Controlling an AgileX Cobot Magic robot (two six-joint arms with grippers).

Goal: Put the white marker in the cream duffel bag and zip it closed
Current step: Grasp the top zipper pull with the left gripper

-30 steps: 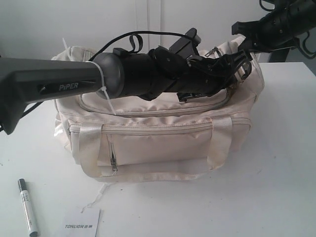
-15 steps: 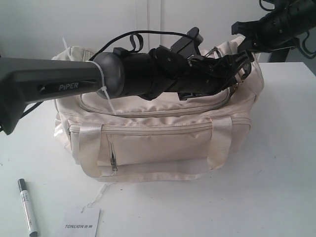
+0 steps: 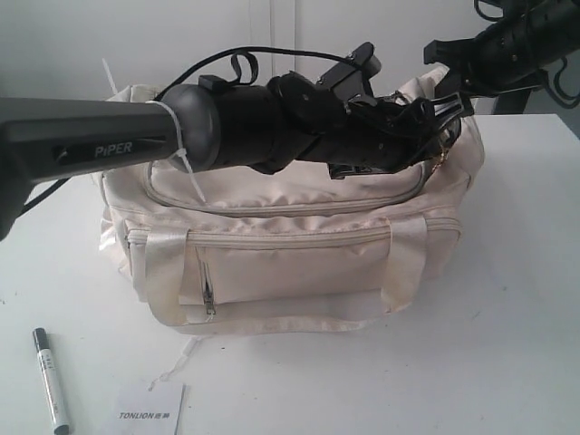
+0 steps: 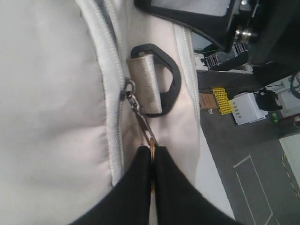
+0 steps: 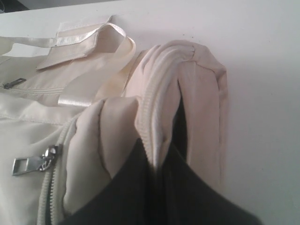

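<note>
at far left the white marker lies on the table, outside the cream duffel bag at centre. the left gripper is clenched on the gold chain pull at the bag's right end, seemingly to work the top zipper. farther right, the right gripper pinches a fold of bag fabric, likely bracing it against that pull.

Marker before bag (card beside)

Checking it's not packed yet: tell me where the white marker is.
In the exterior view the white marker lies on the table at lower left, outside the cream duffel bag, just left of the TONLION card.
</note>
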